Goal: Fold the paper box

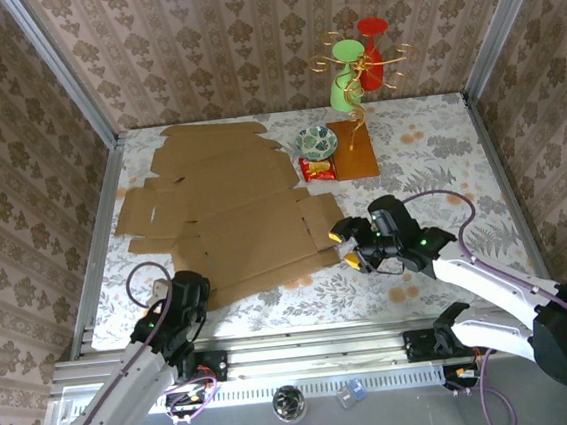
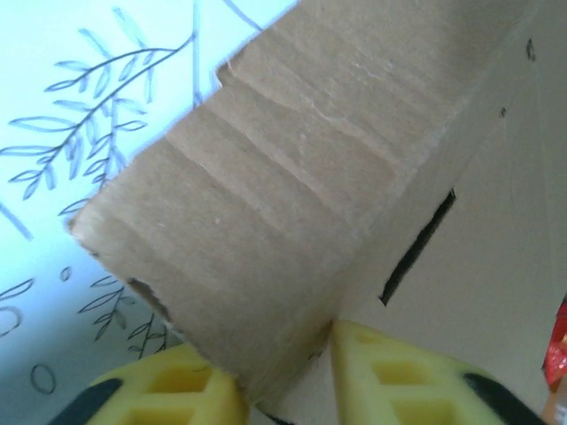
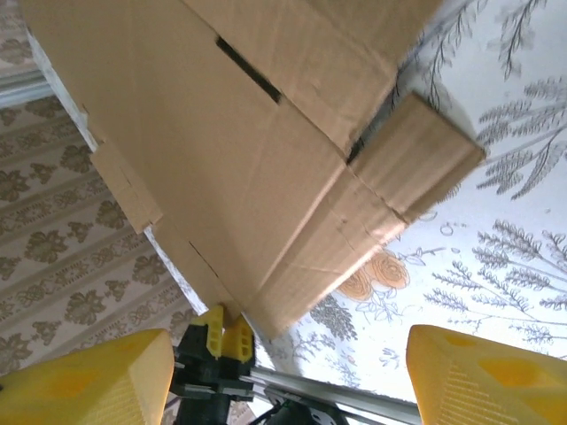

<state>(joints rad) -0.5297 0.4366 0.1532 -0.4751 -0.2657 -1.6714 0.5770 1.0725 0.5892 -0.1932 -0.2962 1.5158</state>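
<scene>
The paper box (image 1: 233, 207) is a flat, unfolded brown cardboard blank lying on the flowered table, left of centre. My left gripper (image 1: 198, 284) is at the blank's near left corner. In the left wrist view its yellow fingers (image 2: 416, 376) are closing on a raised cardboard flap (image 2: 283, 204). The right wrist view shows the same from across the table, the left gripper (image 3: 220, 335) closing on the corner of the box (image 3: 239, 159). My right gripper (image 1: 347, 246) stands open just off the blank's near right edge, with nothing between its fingers (image 3: 478, 376).
A green vase (image 1: 345, 78) and a red vase (image 1: 372, 51) with gold wire stand at the back. A patterned bowl (image 1: 317, 142) and a snack packet (image 1: 318, 169) sit beside an orange mat (image 1: 356, 150). Papered walls close three sides; a metal rail (image 1: 306, 343) runs along the near edge.
</scene>
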